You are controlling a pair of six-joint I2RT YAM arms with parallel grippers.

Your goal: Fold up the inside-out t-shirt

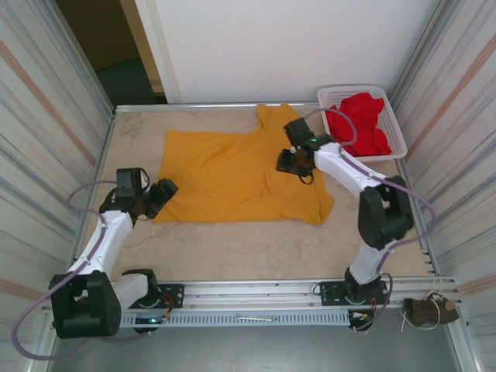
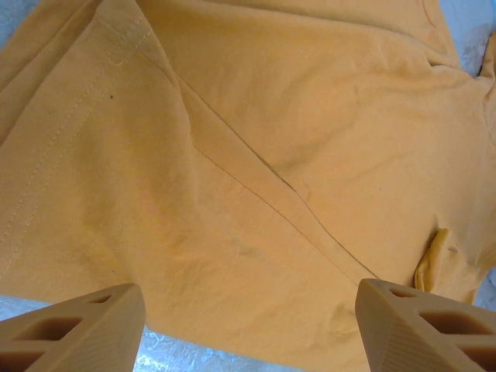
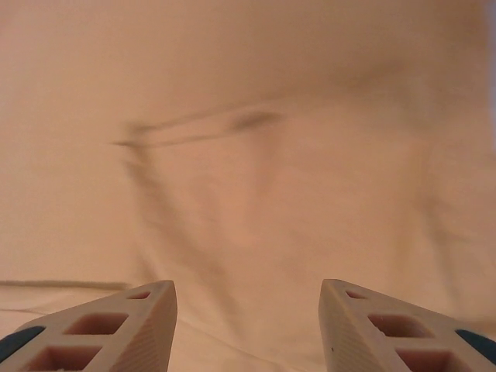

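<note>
Left gripper [image 1: 164,188] hovers at the near-left corner of the inside-out t-shirt [image 1: 232,174], its jaws spread wide with nothing between them. In the left wrist view its two tan fingers [image 2: 77,329] stand apart at the bottom of the frame. A strip of the pale table shows between them, and the shirt's hem runs along it. A long diagonal crease runs across the yellow cloth ahead of them, and stitched seams run along the cloth at the upper left.

The right gripper [image 1: 291,161] hangs over the right half of the shirt, pointing down at the cloth. From its wrist camera the white fingers [image 3: 116,329] are parted about halfway and hold nothing. That picture is blurred, so it cannot be told whether the tips touch the fabric; a soft wrinkle seems to lie just ahead of them.

The mustard shirt lies spread mostly flat across the middle of the table [image 1: 232,248]. One part reaches toward the far edge, and the near-right corner ends in a point close to the right arm.

Beyond the right gripper, in the far right corner, a white basket [image 1: 397,128] holds red garments [image 1: 360,116], apart from the shirt.
</note>
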